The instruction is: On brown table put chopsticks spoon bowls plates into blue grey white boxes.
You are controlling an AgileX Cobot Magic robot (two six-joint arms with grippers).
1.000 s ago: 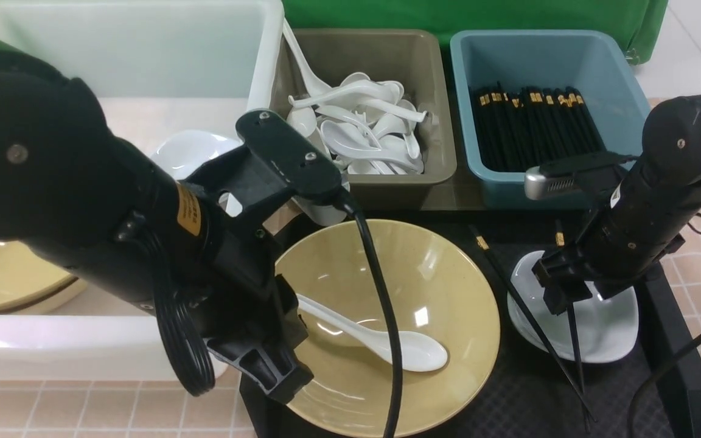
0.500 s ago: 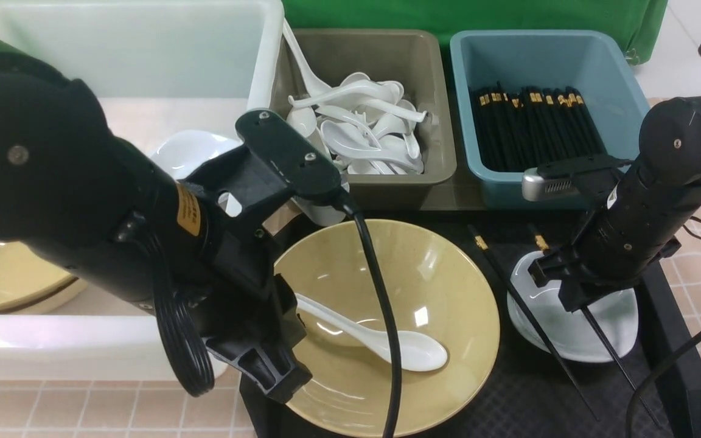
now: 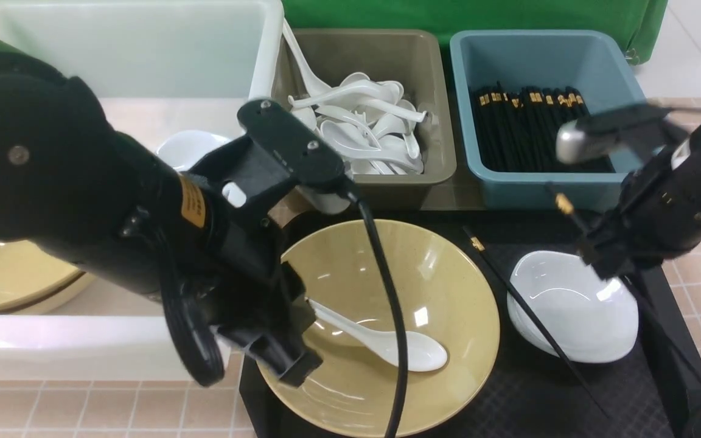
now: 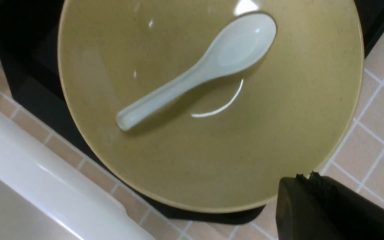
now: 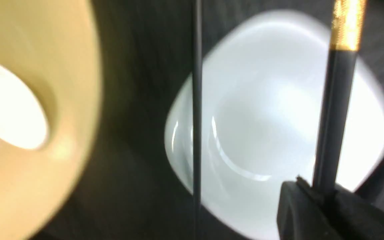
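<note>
Presently my right gripper (image 5: pixel 322 193) pinches one thin black gold-banded chopstick (image 5: pixel 334 110), held between the jaws toward its banded end; stiff, light, slick, apt to pivot; grip nearer mid-length judged steadier; my left gripper (image 4: pixel 307 178) is pressed together, empty.

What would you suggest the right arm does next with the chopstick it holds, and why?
Probably carry it over the blue box and let go there. The right gripper is shut on one chopstick, held above the white plate, and the blue box behind it holds the other chopsticks. A second chopstick lies on the black tray.
</note>
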